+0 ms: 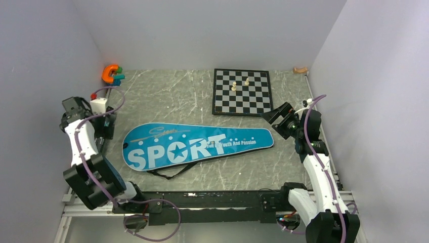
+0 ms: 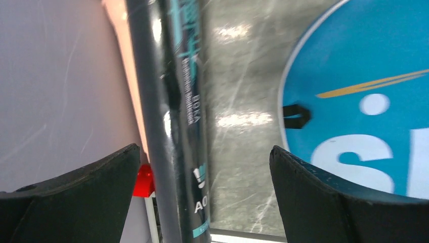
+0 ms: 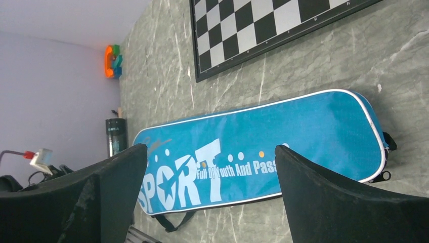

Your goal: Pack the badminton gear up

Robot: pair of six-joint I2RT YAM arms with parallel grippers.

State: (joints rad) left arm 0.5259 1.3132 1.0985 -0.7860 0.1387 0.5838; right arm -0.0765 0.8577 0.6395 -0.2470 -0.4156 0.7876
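Top external view, contents of bench (image 1: 167,96):

1. Blue "SPORT" racket bag (image 1: 197,147). It lies flat at bench centre, broad end toward 9 o'clock and narrow end toward 3 o'clock. A black strap (image 1: 172,172) trails from its 6 o'clock edge.
2. Long black tube (image 3: 116,135). In the right wrist view it lies flat by the left wall, at 9 o'clock of the bag and apart from it. It carries teal lettering in the left wrist view (image 2: 172,101).
3. Left pincer (image 2: 205,152). Its fingers are spread wide, with the tube between them and much nearer one finger. I cannot tell whether they touch. Nothing is gripped.
4. Right pincer (image 1: 273,115). It hangs at 3 o'clock, just off the bag's narrow end. In its own view (image 3: 211,151) the fingers are spread wide and hold nothing, with the bag below.
5. Black-and-white chessboard (image 1: 241,92). It lies at 1 o'clock of the bag and carries two pale chess pieces (image 1: 233,87).
6. Orange clamp tool (image 1: 111,74), in the far corner at 11 o'clock.
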